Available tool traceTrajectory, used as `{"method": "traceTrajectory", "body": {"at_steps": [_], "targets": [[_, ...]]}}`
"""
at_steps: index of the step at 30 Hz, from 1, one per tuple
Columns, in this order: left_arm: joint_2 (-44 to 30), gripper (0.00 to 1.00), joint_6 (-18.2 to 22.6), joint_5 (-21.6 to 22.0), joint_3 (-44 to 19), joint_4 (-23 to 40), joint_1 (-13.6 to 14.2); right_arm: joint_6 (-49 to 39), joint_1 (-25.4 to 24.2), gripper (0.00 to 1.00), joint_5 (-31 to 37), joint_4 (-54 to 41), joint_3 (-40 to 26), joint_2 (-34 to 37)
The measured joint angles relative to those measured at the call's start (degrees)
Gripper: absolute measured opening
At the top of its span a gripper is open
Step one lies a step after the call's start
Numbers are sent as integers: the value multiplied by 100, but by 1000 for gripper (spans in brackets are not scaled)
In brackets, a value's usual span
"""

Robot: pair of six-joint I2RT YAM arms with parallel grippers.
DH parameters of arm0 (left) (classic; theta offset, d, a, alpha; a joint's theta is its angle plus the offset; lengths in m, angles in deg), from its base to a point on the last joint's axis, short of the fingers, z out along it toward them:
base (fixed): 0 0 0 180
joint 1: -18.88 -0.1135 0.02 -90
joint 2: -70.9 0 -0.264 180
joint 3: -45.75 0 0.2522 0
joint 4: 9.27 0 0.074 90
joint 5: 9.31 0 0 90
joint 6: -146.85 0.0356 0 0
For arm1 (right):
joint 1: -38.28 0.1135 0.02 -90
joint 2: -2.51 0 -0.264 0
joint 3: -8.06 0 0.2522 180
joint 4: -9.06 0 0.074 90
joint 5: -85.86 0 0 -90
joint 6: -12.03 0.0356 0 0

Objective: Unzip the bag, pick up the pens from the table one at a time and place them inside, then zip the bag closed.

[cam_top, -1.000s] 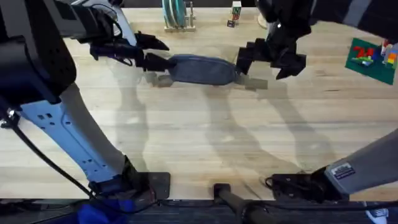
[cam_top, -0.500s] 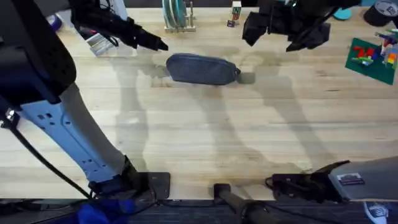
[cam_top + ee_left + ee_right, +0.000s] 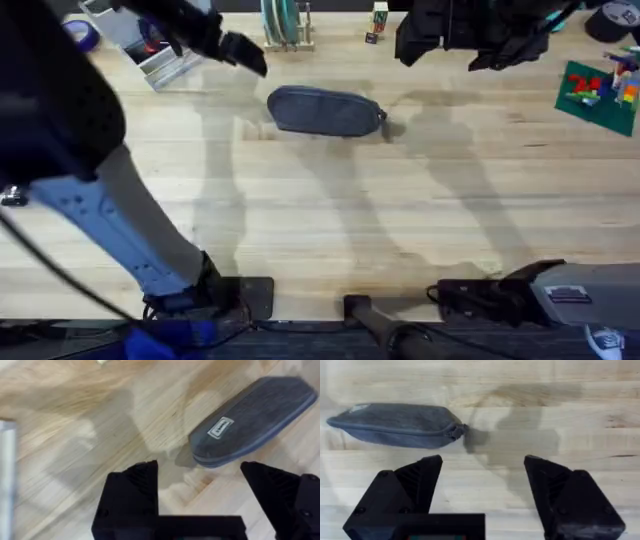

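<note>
Grippers, left and right, both spread and empty, have lifted off the bag, leaving it apparently zipped

left end effector: raised, fingers apart | right end effector: raised, fingers apart

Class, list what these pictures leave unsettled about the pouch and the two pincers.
- Pouch contents: closed fabric hides them, every view.
- Zipper pull: too small to read, right wrist view.
- Left pincer: blurred overhead.
- Right pincer: cut off by the overhead view's top edge.
</note>
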Motion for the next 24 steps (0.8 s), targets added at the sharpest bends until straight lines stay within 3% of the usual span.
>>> {"method": "traceTrajectory", "body": {"at_steps": [7,14,24], "targets": [[1259,998,-523,300,-34,360,15,-109,0,995,-2,-112,-1,-2],[1802,998,-713,484,26,696,24,-217,44,996,-9,-206,-1,-254],[3182,998,-1496,1002,1366,278,335,-379,101,996,-241,-313,-1,-663]]}}
